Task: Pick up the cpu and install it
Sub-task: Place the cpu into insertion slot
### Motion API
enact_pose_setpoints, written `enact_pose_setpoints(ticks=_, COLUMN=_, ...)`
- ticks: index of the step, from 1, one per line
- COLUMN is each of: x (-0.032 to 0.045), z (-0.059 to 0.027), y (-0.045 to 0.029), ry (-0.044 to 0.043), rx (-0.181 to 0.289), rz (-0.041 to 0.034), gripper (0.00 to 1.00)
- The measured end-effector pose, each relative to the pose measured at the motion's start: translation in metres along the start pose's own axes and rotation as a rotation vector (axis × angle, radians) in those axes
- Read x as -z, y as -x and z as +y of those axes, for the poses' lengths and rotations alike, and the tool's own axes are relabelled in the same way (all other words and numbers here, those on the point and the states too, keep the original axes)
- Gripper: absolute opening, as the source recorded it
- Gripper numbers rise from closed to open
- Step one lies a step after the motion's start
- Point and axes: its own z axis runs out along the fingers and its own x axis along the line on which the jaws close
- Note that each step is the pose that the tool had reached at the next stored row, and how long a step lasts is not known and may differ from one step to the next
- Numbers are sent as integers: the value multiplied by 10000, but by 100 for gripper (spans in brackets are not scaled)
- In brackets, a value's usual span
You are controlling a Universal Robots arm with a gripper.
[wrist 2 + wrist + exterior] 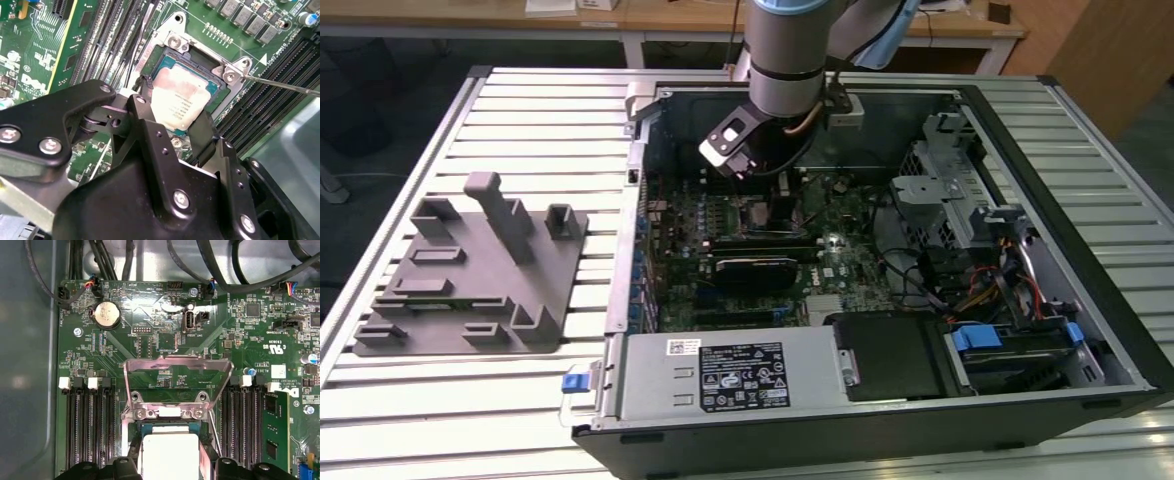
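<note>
1. A black open-sided computer case (1121, 340) is seen lying on a silvery slatted metal table (520, 110). In the exterior view a grey moulded plastic fixture (467, 280) sits at 9 o'clock from the case, apart from it.
2. The grey robot arm (787, 50) reaches down into the case towards 11 o'clock of its interior, over the green motherboard (150, 305).
3. The black two-fingered gripper (175, 117) is clenched: its fingers (145, 107) are pressed against two opposite edges of the small flat square cpu (180, 97) with its silvery-grey metal top.
4. The cpu is held within the square metal socket frame (232, 75), between banks of black memory slots (85, 430). Whether it is fully seated cannot be told.
5. The socket's silvery metal load plate (177, 375) is hinged open and stands upright.
</note>
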Motion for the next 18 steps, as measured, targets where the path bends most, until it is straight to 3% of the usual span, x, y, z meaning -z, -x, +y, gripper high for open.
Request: enact_pose_setpoints(ticks=18, x=-16, z=-12, y=-1, ry=-12, rx=-193, rz=65, gripper=54)
